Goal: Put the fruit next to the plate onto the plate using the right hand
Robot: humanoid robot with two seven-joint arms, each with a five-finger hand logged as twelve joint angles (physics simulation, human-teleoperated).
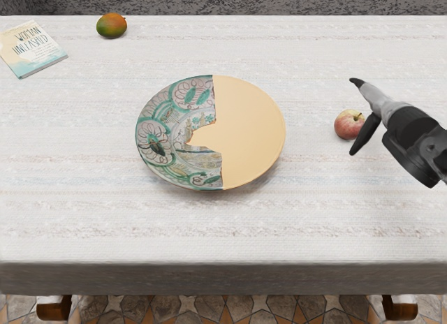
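Note:
A red and yellow apple (348, 124) lies on the table to the right of the plate (244, 132), which is half patterned in green and half plain tan. My right hand (365, 113) comes in from the right edge and hovers right beside the apple, its dark fingers (366, 133) spread and holding nothing. One finger points up and left above the apple, another angles down just right of it. The left arm does not show.
A mango (112, 25) sits at the table's far left edge, well away from the plate. A book (31, 47) lies at the far left corner. The table's front edge runs across the lower part of the view.

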